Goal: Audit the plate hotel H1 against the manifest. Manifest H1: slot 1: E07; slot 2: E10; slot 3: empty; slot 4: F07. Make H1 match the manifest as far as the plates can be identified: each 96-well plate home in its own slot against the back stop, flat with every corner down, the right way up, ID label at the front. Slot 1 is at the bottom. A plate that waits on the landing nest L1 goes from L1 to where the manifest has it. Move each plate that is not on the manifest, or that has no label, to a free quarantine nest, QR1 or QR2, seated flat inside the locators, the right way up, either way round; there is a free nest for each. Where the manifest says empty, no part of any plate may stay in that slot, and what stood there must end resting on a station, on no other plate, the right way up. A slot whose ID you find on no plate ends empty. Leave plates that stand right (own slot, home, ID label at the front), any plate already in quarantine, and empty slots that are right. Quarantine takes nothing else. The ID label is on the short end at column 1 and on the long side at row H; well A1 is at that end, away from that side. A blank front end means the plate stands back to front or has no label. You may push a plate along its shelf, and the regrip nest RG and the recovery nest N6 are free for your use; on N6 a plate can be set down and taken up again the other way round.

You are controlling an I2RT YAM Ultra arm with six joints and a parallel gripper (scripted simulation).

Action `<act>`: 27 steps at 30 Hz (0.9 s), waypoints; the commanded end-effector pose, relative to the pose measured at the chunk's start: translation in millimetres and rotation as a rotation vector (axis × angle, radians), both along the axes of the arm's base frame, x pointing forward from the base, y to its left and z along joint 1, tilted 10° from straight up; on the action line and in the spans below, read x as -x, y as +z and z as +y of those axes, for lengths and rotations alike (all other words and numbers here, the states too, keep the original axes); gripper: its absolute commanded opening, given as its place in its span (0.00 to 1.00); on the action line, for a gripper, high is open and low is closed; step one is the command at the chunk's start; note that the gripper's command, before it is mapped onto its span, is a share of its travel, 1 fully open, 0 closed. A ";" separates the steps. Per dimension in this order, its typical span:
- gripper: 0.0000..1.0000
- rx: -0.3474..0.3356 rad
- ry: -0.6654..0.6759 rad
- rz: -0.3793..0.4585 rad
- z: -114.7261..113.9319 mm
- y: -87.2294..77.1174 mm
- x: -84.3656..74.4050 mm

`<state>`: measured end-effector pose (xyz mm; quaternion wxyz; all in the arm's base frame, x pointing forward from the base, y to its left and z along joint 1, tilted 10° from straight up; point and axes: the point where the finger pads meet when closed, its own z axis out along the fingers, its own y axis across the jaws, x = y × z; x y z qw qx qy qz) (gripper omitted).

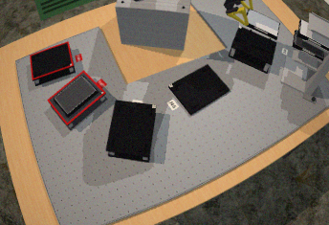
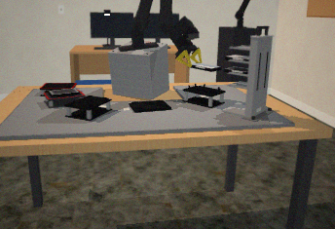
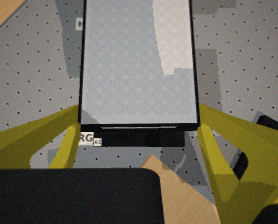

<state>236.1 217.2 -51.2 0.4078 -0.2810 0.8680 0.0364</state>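
We see the yellow-fingered gripper (image 3: 139, 132) clamped on the short end of a grey, black-rimmed 96-well plate (image 3: 137, 65), held wide | plate extends forward from the jaws, above the black RG nest (image 1: 252, 49) | red-framed quarantine nest (image 1: 76, 97), well apart, holds another grey plate (image 1: 76, 93)

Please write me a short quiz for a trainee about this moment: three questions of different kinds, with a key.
1. True or false: the yellow two-fingered claw grips a grey 96-well plate with black rim, lifted off every nest.
2. How many red-framed black quarantine nests carry a plate? A none, B one, C both.
3. Fill in: the small white label under the gripped plate reads ___.
Key: 1 true; 2 B; 3 RG.
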 end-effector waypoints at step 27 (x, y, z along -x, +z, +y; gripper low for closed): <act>0.86 -0.040 -0.001 -0.028 14.6 39.6 -1.8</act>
